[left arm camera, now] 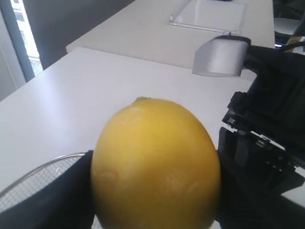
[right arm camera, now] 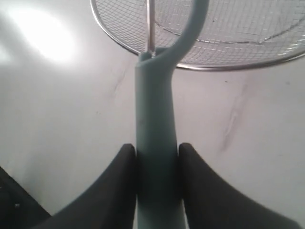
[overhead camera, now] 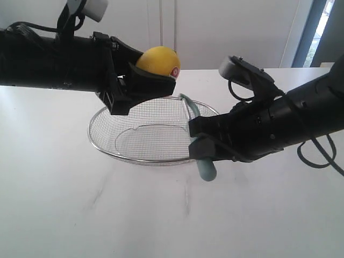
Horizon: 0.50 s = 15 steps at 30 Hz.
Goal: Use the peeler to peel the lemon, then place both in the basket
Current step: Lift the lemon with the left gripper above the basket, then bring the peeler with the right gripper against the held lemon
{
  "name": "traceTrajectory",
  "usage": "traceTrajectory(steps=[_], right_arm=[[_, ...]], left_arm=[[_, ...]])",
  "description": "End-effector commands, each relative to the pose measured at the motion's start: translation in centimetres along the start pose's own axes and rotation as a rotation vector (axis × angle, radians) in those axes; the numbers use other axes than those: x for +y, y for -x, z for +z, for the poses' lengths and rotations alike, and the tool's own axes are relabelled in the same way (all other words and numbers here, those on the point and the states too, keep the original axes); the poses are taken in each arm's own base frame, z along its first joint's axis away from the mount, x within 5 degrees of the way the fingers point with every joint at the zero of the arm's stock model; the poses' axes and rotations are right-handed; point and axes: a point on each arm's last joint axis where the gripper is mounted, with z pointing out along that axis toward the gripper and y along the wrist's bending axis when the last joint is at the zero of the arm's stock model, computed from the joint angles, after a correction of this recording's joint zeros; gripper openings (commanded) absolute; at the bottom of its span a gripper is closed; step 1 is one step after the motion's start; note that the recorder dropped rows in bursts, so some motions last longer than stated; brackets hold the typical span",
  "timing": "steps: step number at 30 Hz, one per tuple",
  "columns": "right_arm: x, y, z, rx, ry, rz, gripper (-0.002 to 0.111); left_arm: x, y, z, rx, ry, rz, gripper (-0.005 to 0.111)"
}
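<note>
My left gripper (overhead camera: 153,79) is shut on the yellow lemon (overhead camera: 157,60), holding it in the air above the far rim of the wire-mesh basket (overhead camera: 107,146); a red-and-white sticker shows on its right side. The lemon (left arm camera: 155,164) fills the left wrist view, black fingers (left arm camera: 52,195) pressed on both sides. My right gripper (overhead camera: 203,144) is shut on the pale teal peeler (overhead camera: 204,166) at the basket's right rim, its head reaching up over the mesh. In the right wrist view the peeler handle (right arm camera: 155,143) sits squeezed between both fingers (right arm camera: 114,186), its looped head over the basket (right arm camera: 228,66).
A white table (overhead camera: 80,215) carries everything; the basket stands at its centre. The right arm (overhead camera: 290,121) and its grey camera housing (left arm camera: 219,57) lie beside the basket on the right. Windows and a wall stand behind.
</note>
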Motion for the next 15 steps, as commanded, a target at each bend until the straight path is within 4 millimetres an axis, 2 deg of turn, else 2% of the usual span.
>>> traceTrajectory(steps=[1,15], right_arm=[[0.1,0.2,0.0,-0.025,0.022,-0.018,0.000],[1.4,0.4,0.3,-0.032,0.203,-0.012,0.000]], left_arm=[[0.2,-0.5,0.1,-0.032,-0.065,-0.050,0.000],[2.1,-1.8,0.5,-0.079,-0.068,-0.018,0.000]])
